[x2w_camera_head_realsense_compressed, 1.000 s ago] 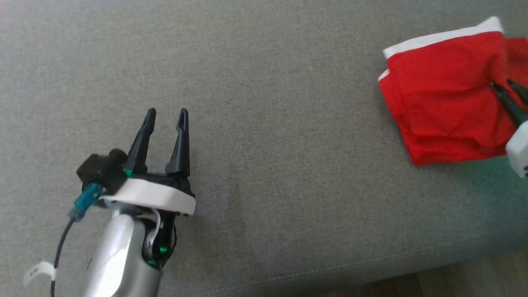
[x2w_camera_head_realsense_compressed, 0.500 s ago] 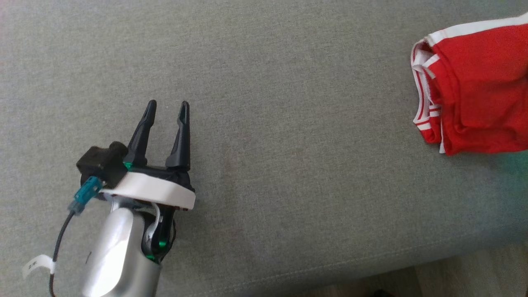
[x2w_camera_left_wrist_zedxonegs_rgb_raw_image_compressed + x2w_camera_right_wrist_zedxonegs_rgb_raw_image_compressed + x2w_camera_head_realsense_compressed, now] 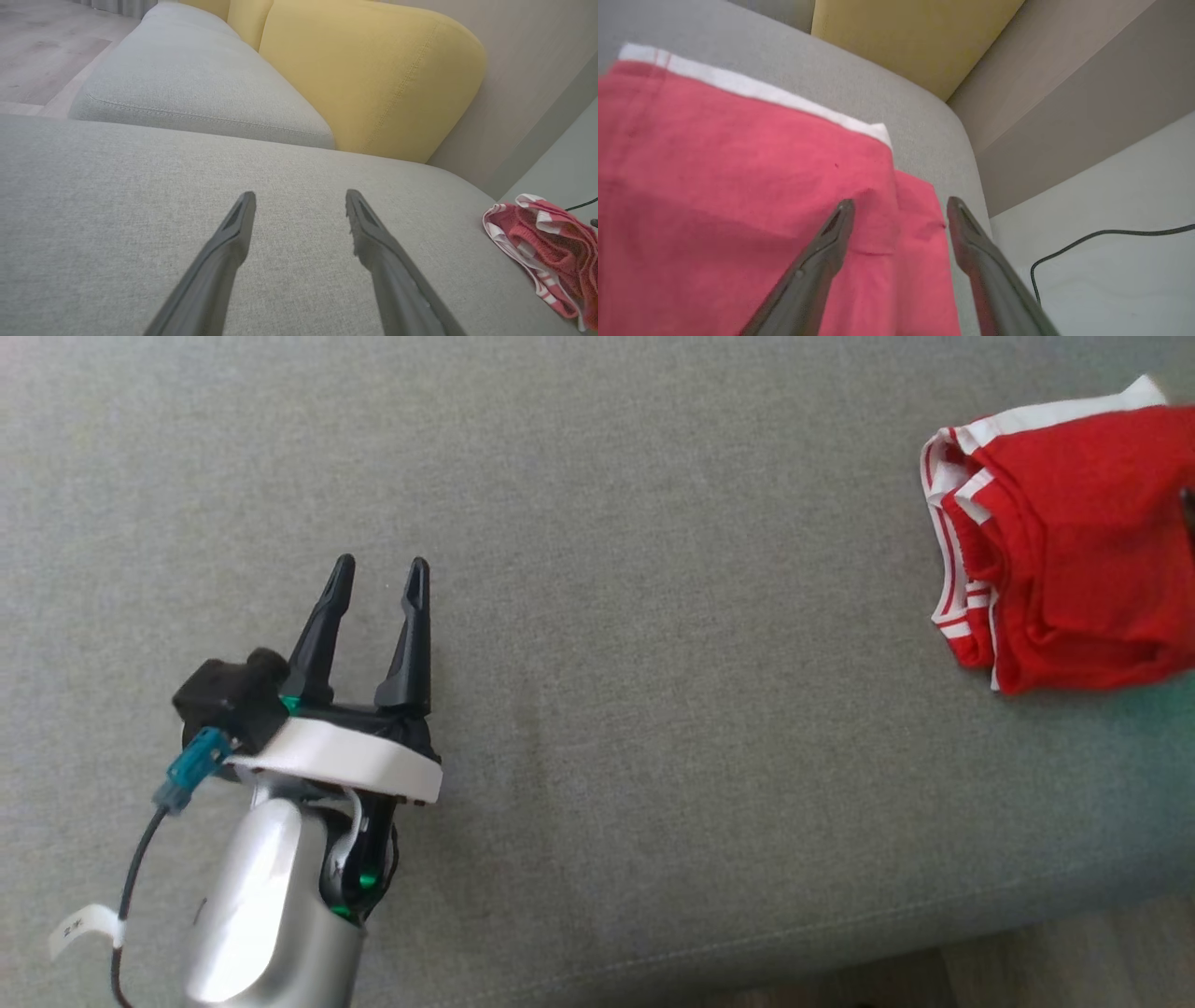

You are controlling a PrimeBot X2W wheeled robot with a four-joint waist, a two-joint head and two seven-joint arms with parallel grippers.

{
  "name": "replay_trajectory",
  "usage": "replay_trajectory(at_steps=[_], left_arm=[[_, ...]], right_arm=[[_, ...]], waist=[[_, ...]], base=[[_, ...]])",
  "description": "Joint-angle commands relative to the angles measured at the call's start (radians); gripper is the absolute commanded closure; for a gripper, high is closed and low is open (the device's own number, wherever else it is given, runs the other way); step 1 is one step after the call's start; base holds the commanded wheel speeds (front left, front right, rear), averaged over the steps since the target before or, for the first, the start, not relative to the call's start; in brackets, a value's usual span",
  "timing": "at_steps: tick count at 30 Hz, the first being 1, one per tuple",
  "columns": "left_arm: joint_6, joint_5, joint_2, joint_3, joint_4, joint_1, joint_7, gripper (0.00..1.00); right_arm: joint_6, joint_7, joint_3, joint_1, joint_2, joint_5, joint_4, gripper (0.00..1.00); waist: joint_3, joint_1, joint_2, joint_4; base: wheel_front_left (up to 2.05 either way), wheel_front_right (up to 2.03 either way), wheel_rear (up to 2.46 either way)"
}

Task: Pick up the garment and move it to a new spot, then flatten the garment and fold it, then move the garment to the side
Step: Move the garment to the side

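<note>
Lying as a compact folded bundle at the right-hand end of the grey sofa cushion [image 3: 653, 616], the red shorts [image 3: 1074, 541] look deliberately set aside, which suggests the task's last step is about done. The right end effector [image 3: 900, 201] hangs close over the right-hand part of the shorts with its two fingers spread and nothing pinched, the cloth lying slack beneath the tips. The left end effector [image 3: 380, 565], also spread and empty, hovers over the cushion well apart from the shorts, which lie far to its right.
</note>
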Motion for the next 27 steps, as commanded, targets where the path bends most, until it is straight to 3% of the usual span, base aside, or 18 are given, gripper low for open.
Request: replay_trajectory(at_steps=[1,8,16,24,27], left_arm=[[0.003,-0.007,0.009,0.035,-0.028,-0.015,-0.006,0.0],[0.011,-0.022,0.009,0.046,-0.036,0.01,-0.006,0.0],[0.023,-0.032,0.009,0.062,-0.064,0.052,-0.006,0.0],[0.029,-0.025,0.009,0.046,-0.076,0.103,-0.006,0.0],[0.04,-0.025,0.009,0.046,-0.082,0.117,-0.006,0.0]], right_arm=[[0.002,-0.014,-0.012,-0.011,-0.02,-0.006,-0.042,0.0],[0.002,-0.073,-0.049,-0.026,0.1,-0.021,-0.191,0.0],[0.002,-0.138,-0.07,0.076,0.306,-0.004,-0.354,0.0],[0.002,-0.228,-0.105,0.25,0.48,-0.043,-0.388,0.0],[0.002,-0.254,-0.119,0.286,0.512,-0.074,-0.385,0.0]], waist=[[-0.017,0.0,0.0,0.004],[-0.086,0.0,0.0,0.018],[-0.164,0.0,0.0,0.049],[-0.211,0.0,0.0,0.081],[-0.218,0.0,0.0,0.085]], base=[[0.0,0.0,0.0],[0.0,0.0,0.0],[0.0,0.0,0.0],[0.0,0.0,0.0],[0.0,0.0,0.0]])
